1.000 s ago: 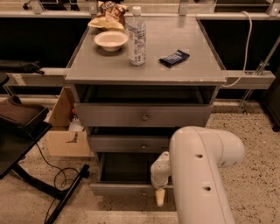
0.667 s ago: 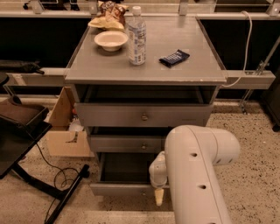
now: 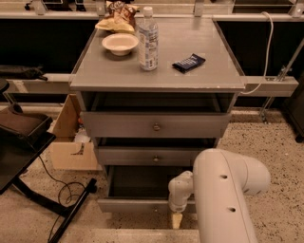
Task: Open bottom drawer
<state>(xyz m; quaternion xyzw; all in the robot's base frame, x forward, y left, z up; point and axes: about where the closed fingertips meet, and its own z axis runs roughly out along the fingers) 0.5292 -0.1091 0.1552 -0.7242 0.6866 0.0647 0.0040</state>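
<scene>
The grey cabinet (image 3: 156,78) has three grey drawers, each with a small round knob. The bottom drawer (image 3: 128,205) is the lowest one. It stands pulled out toward me and its dark inside (image 3: 140,180) shows. My gripper (image 3: 176,216) hangs at the end of the white arm (image 3: 223,199), right at the drawer's front edge near its middle. It is a little to the right of the spot where the knob sits. The middle drawer (image 3: 154,155) and the top drawer (image 3: 154,126) are each slightly ajar.
On the cabinet top stand a water bottle (image 3: 148,38), a white bowl (image 3: 120,43), a chip bag (image 3: 116,14) and a dark blue packet (image 3: 188,62). A cardboard box (image 3: 71,142) stands to the left. A black stand leg with a cable (image 3: 71,213) lies on the floor at left.
My arm has shifted slightly and the gripper sits a little lower at the drawer front. The bottom drawer stands pulled out in all frames.
</scene>
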